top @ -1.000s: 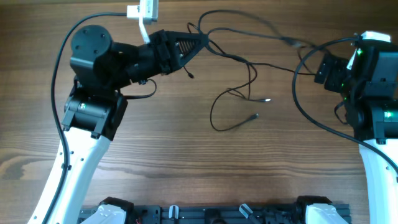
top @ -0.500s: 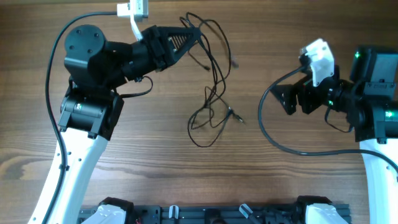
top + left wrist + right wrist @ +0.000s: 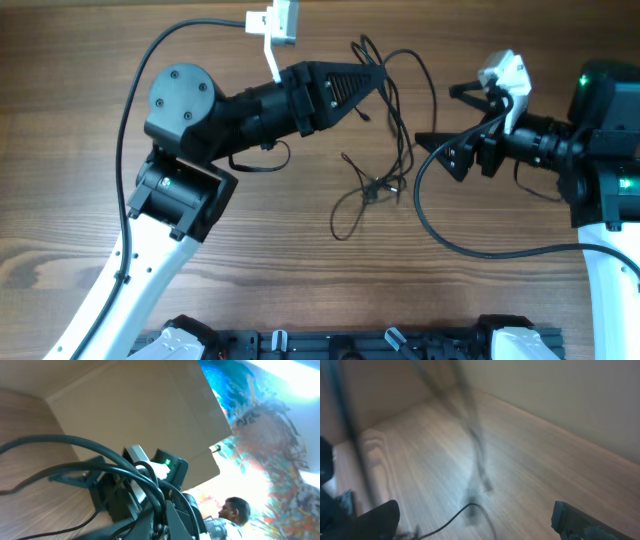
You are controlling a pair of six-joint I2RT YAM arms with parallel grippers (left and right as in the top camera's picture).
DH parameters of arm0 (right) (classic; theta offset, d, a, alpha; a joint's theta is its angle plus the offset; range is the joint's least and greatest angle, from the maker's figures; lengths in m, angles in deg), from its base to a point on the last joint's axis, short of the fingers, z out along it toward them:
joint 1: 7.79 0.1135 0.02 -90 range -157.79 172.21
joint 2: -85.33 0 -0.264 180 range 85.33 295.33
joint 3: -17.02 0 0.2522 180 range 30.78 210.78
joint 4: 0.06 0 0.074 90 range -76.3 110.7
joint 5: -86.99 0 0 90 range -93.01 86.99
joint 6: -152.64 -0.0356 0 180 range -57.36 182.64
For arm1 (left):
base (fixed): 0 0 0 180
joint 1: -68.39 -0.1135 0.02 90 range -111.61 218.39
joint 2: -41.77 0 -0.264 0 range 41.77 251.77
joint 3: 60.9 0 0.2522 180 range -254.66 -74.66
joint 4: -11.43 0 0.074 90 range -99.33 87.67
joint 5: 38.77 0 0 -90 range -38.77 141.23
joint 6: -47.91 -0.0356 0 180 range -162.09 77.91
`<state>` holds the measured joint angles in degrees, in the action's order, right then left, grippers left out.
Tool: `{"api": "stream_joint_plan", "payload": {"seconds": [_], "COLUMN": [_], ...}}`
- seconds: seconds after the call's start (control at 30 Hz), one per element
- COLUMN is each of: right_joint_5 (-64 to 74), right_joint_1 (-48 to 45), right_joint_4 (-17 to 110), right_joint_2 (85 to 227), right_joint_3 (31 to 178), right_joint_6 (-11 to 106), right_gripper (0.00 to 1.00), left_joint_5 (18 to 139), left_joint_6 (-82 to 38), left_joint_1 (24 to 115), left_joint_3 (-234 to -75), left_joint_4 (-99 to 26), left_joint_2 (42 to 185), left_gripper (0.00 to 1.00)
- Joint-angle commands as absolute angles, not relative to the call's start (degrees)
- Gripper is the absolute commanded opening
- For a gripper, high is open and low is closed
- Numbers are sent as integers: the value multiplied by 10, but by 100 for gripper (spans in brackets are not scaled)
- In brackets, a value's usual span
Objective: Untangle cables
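Two arms are working at one table (image 3: 300, 290), each with one gripper. The left gripper (image 3: 380, 75) is clamping its jaws together on the top of the cables (image 3: 392, 150). The right gripper (image 3: 434, 114) is standing with its jaws wide apart just beside them, holding nothing. The cables are forming a single tangle that trails from the left gripper down to a loop (image 3: 345, 218) near the table's middle. How many cords are in it cannot be told. In the right wrist view a blurred cord (image 3: 477, 460) is dangling between that gripper's fingers (image 3: 375, 520). Compared with half a second ago, the left arm is reaching further right, carrying the tangle with it, and the right gripper is sitting closer to the cords.
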<state>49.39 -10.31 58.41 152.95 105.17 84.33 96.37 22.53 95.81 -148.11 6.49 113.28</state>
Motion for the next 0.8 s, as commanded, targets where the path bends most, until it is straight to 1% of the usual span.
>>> {"api": "stream_joint_plan", "payload": {"seconds": [0.0,0.1,0.17,0.23,0.33,0.4,0.43,0.5,0.57,0.6,0.77], "right_joint_5": [459,389,384,300,163,157,147,72,35,23,49], "right_joint_1": [-102,-103,-103,-103,-103,-103,-103,-104,-112,-125,-173], "right_joint_4": [565,550,550,540,513,497,496,502,511,516,530], "right_joint_2": [1544,1580,1618,1670,1746,1811,1823,1857,1865,1865,1865], "right_joint_3": [1054,1054,1054,1054,1054,1054,1054,1054,1054,1054,1054], "right_joint_6": [794,740,742,723,655,638,635,607,607,610,610], "right_gripper": [100,100,99,98,100,100,100,100,100,100,100], "left_joint_5": [955,957,957,957,958,962,962,966,968,967,966], "left_joint_6": [232,257,268,296,338,363,373,379,379,379,380], "left_joint_1": [979,986,986,986,986,985,983,967,948,922,825], "left_joint_3": [-1487,-1487,-1487,-1487,-1487,-1487,-1487,-1487,-1487,-1487,-1487], "left_joint_4": [87,112,139,190,270,312,318,318,318,318,314], "left_joint_2": [1122,1122,1122,1121,1121,1121,1120,1113,1104,1092,1065], "left_gripper": [4,4,4,4,4,4,4,4,4,4,4]}}
